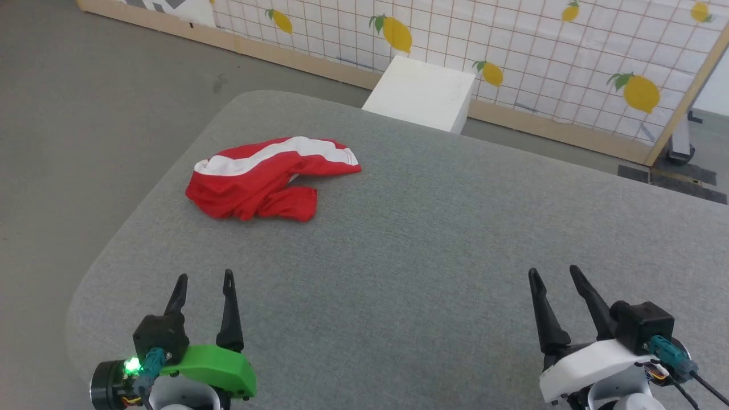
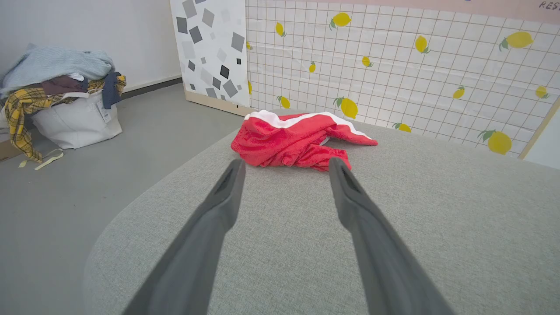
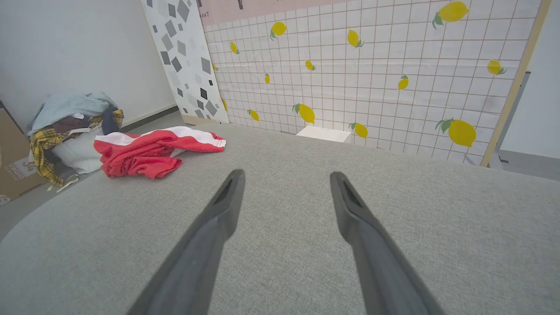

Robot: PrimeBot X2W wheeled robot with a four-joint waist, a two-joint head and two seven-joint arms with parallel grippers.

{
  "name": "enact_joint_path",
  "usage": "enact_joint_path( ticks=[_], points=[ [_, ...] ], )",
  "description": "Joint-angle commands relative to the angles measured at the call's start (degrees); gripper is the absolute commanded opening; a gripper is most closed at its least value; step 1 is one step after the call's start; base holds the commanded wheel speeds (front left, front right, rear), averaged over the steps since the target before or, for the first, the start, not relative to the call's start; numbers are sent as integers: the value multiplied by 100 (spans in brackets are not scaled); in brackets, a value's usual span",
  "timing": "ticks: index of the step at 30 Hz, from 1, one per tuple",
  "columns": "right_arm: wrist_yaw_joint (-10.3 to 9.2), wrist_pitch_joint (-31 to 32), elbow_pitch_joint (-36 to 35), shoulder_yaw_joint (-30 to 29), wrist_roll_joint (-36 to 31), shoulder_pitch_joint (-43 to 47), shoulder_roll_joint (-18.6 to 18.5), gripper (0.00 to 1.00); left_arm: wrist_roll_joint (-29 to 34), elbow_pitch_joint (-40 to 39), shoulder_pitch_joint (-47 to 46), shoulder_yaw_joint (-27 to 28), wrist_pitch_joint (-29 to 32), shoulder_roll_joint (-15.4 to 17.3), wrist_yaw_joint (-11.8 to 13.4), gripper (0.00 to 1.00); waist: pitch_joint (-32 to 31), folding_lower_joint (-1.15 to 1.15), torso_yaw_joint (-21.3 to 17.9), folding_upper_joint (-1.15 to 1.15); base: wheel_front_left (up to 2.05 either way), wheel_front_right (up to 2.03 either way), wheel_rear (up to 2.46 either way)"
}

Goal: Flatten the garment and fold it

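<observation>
The crumpled bright red shorts (image 1: 267, 176) of thin fabric, white-striped, lay in the frame's upper left on the grey cloth-covered tabletop (image 1: 427, 256). Flattening likely called for pinching opposite ends low and drawing them apart. Their long axis ran left to right, with the white hem pointing right. The left gripper (image 1: 205, 276) and right gripper (image 1: 552, 270) sat in the lower corners, well apart from the shorts, fingers spread and empty.

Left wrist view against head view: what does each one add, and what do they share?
Left wrist view adds a white bag heaped with clothes on the floor. Head view adds the right gripper, open, and a white box beyond the table. Shared: the red shorts crumpled on the table, the open left gripper, the lemon-print wall.
</observation>
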Motion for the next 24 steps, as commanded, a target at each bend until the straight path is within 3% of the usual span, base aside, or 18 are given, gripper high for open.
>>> enact_joint_path(
  ticks=[1, 15, 24],
  points=[
    [-6, -67, 50, 16, 65, 53, 1, 100, -38, 21, 79, -14, -63, 28, 54, 100, -6, 0, 58, 0, 0, 0, 0],
    [-7, -232, 255, 35, 220, 22, 1, 100, -179, 121, 84, -73, -227, 70, 158, 100, 8, 0, 295, 0, 0, 0, 0],
    [-8, -337, 359, 22, 297, -63, 2, 100, -500, 263, -251, -55, -247, 137, 45, 100, 74, 0, 334, 0, 0, 0, 0]
  ],
)
